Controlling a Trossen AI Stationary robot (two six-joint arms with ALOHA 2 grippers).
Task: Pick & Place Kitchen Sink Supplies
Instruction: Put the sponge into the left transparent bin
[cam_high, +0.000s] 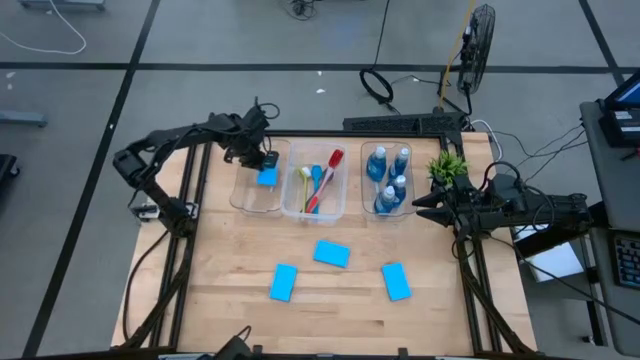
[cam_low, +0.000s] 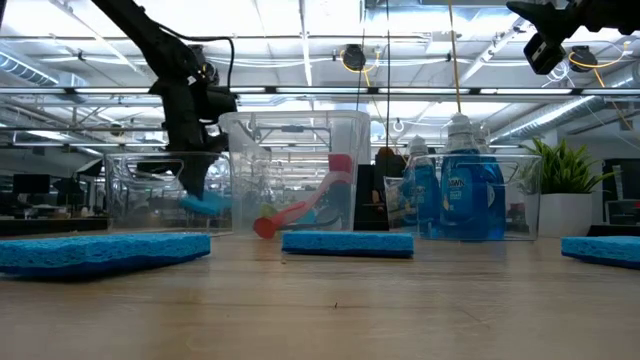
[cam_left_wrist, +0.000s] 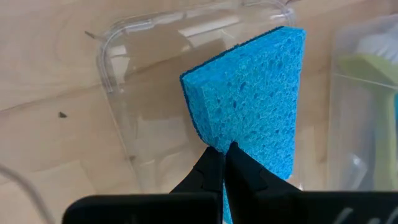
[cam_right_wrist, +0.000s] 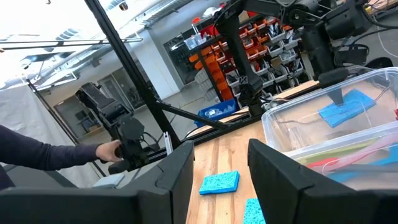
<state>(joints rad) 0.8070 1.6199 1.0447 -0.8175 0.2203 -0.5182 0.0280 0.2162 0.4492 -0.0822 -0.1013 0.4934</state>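
Left end effector (cam_left_wrist: 224, 163) pinches a blue sponge (cam_left_wrist: 255, 106) inside the clear bin (cam_left_wrist: 124, 81).

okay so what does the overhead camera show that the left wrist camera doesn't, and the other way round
Only the high view shows the three sponges lying flat on the table, for example the middle sponge, plus the bottle bin, the plant and the right end effector, open and waiting at the table's right edge. Only the left wrist view shows the sponge's porous texture and how the pinching fingertips grip its edge. Both show the left end effector, shut on the held sponge, over the left clear bin.
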